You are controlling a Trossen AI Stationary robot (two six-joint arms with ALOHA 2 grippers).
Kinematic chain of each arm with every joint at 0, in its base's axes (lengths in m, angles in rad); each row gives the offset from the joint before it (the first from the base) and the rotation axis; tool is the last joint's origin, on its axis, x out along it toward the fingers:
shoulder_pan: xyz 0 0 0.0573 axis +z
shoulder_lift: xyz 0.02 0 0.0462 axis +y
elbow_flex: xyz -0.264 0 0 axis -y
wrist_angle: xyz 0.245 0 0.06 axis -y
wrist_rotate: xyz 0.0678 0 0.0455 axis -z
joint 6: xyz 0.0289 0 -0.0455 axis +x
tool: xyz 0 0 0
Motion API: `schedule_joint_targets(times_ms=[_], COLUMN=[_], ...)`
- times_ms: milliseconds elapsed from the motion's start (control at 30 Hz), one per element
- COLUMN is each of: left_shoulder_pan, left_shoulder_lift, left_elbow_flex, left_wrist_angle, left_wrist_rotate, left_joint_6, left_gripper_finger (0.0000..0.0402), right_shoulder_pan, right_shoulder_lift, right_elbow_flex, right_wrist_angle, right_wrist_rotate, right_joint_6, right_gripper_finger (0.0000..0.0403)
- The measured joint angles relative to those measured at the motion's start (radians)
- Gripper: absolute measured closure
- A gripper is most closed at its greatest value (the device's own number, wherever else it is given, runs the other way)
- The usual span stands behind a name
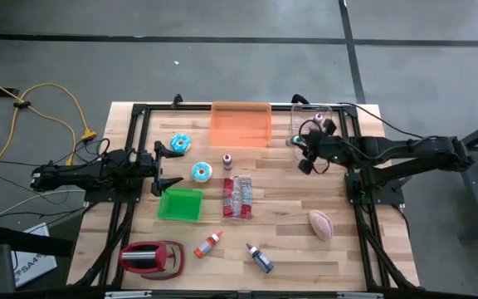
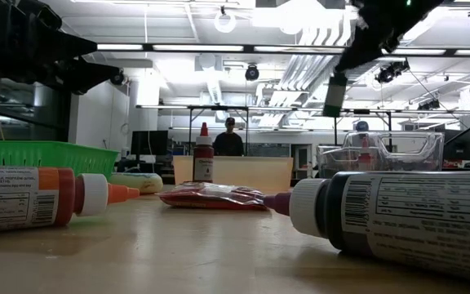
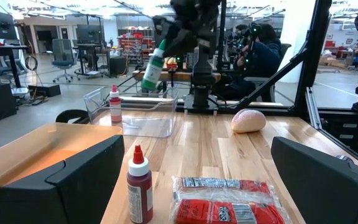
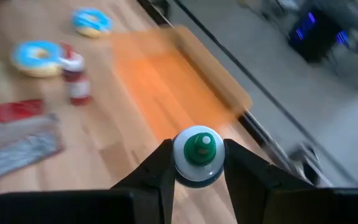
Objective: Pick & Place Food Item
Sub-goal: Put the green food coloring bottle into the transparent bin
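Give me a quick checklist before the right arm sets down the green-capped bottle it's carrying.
1. Right tool shut on green-capped bottle: ok.
2. Bottle lifted off the table: ok, it hangs in the air in the left wrist view.
3. Orange bin empty: ok.
4. Clear bin free: not ok, a red-capped bottle stands in it.
5. Left tool open, parked by the green basket: ok.
6. Intended drop spot: cannot tell.

Pale wooden table (image 1: 289, 241), smooth; translucent orange plastic bin (image 1: 241, 124); glossy red wrapped packet (image 1: 237, 198).
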Motion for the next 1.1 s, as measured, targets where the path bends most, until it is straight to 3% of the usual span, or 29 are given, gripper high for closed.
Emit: schedule_joint_targets(times_ms=[367,733,933,1100], left_shoulder_pan=[0.000,0.000,0.000,0.000], left_shoulder_lift=[0.000,0.000,0.000,0.000], left_elbow_flex=[0.000,0.000,0.000,0.000], left_wrist_angle=[0.000,0.000,0.000,0.000], left_wrist_rotate=[0.000,0.001,0.001,0.001], left_joint_6=[0.000,0.000,0.000,0.000], left_gripper_finger=[0.0003,0.0003,0.0003,0.0003], right_shoulder_pan=[-0.241,-0.500,-0.577,-0.597], right_shoulder_lift=[-0.025,-0.024,0.018,0.108], right_elbow_flex=[0.000,0.000,0.000,0.000], right_wrist_angle=[-0.100,-0.091,-0.079,-0.069], right_wrist_rotate=[-0.014,-0.137,-0.235,-0.237], right_joint_6=[0.064,0.011,-0.008,0.012], right_gripper_finger=[0.0298,0.0298,0.0298,0.0298])
